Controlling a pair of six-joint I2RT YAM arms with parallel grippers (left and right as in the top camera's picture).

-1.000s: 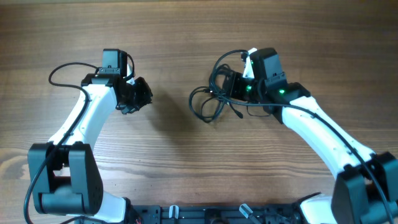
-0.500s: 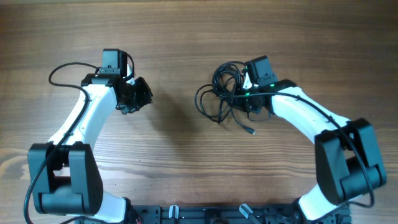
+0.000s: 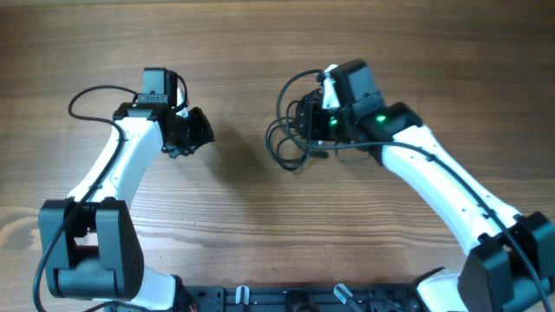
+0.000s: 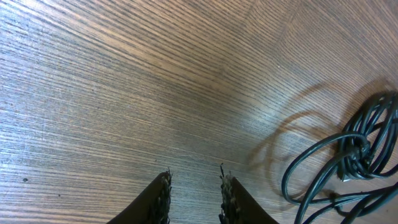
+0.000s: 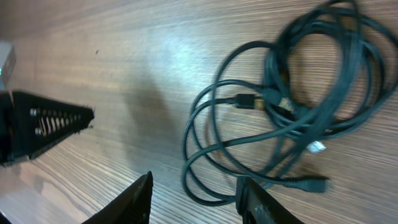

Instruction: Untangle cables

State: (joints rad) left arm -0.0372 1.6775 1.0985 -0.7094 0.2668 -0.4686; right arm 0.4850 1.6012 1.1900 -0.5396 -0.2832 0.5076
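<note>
Item: cables [image 3: 290, 139], one loose bundle of thin black cords with overlapping loops, lying flat on the table [image 3: 260, 35] right of centre. Small plug ends [image 5: 249, 99] show in the right wrist view (one brass-coloured, one pale). In the overhead view the long axis runs roughly from upper right to lower left, and the slack loops fan toward the left gripper [image 3: 198, 132]. That tool is well apart, with the bundle to its right; its jaws are narrowly parted and empty. The right gripper [image 3: 314, 128] is the nearer, over the bundle's right side. Its jaws are moderately parted and clamp nothing; a cord loop lies just ahead of the gap. Markings: no legible writing or brand; a green light [image 3: 379, 119] glows behind the right gripper.
</note>
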